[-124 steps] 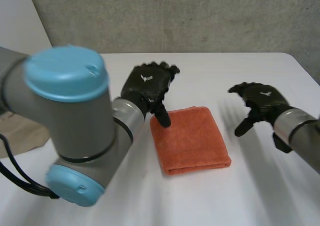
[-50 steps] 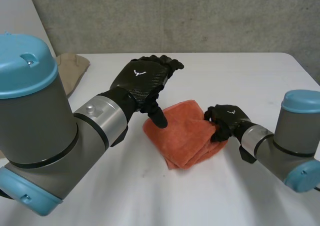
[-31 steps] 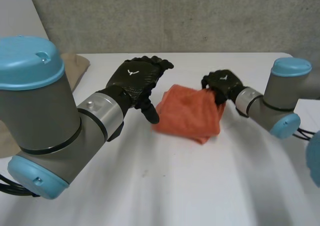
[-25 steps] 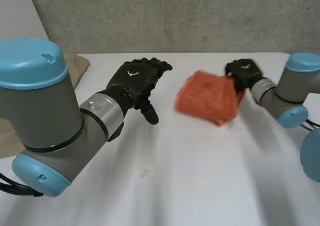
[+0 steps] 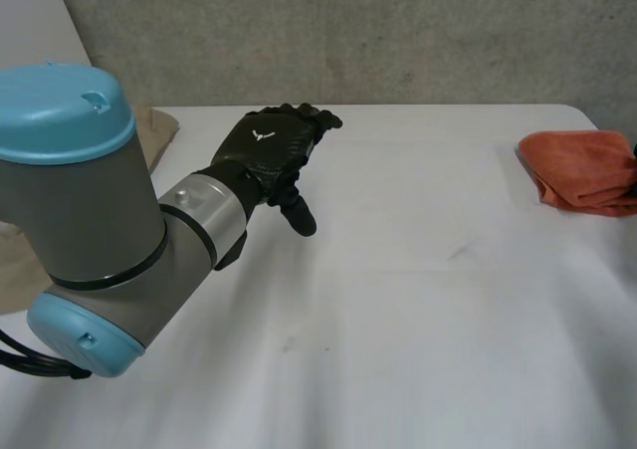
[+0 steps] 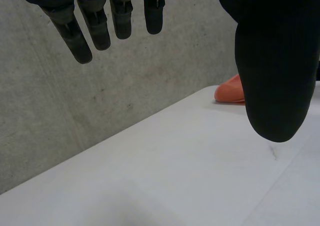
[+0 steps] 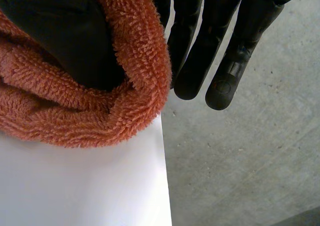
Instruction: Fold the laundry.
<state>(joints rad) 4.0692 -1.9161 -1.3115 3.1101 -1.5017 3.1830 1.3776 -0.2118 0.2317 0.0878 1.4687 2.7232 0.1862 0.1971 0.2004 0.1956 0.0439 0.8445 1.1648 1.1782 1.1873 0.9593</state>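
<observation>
The folded orange towel [image 5: 582,170] lies bunched at the far right edge of the white table [image 5: 398,320]. My right hand [image 7: 200,45] is shut on it: in the right wrist view the towel [image 7: 75,116] wraps round the thumb, pinched against the fingers, right at the table's edge. My left hand [image 5: 274,150] hovers open over the table's left middle with its fingers straight and spread and nothing in it. Past its thumb [image 6: 270,60] in the left wrist view, the orange towel [image 6: 231,91] sits far off.
A tan cloth [image 5: 159,130] lies at the table's left side, partly hidden behind my left arm [image 5: 90,220]. A grey concrete wall [image 5: 398,31] stands behind the table. A grey floor [image 7: 240,176] shows beyond the table's right edge.
My right hand took hold of the orange towel in the table's middle and carried it to the far right edge. The left hand stayed open, almost in place.
</observation>
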